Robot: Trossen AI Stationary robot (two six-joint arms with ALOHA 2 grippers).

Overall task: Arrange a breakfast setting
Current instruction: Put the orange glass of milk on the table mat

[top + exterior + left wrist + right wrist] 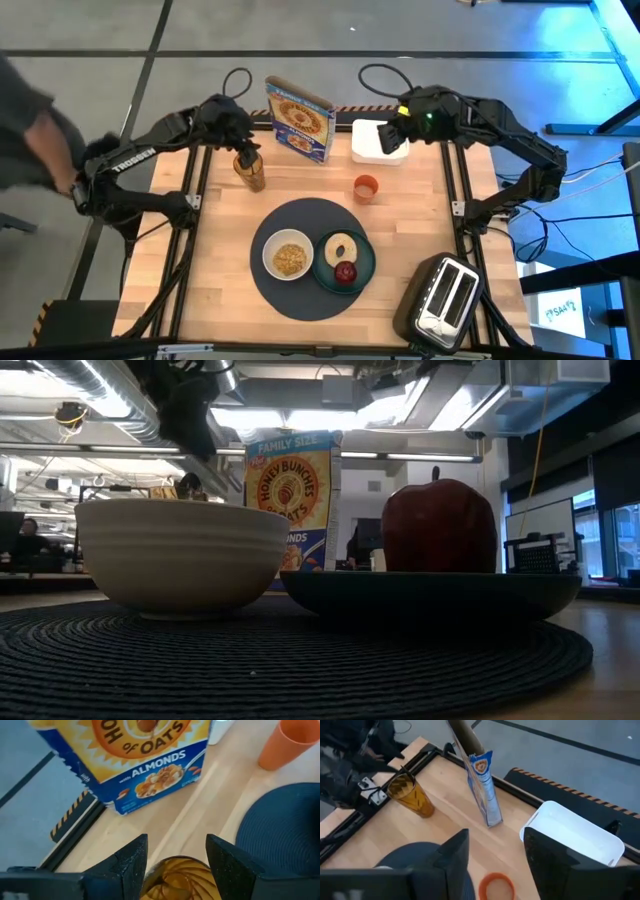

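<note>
The left claw [247, 152] hangs released, fingers above an amber ribbed glass [250, 171] at the wooden table's [220, 260] eleven o'clock. A yellow-and-blue cereal box [300, 119] stands at twelve. On the round dark grey mat [270, 285] at centre sit a white bowl [288, 254] of brown cereal [291, 259] and a dark green plate [364, 262] holding bagel [341, 248] and red apple [345, 272]. A small orange cup [366, 187] stands at one o'clock. The right claw [392, 137], released, hovers over a white rectangular tub [372, 146].

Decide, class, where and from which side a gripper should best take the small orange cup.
Probably by its rim or upper wall, from straight above. The small orange cup stands upright, mouth open, alone on bare wood, apart from the mat and the white tub, so fingers could straddle its wall.
</note>
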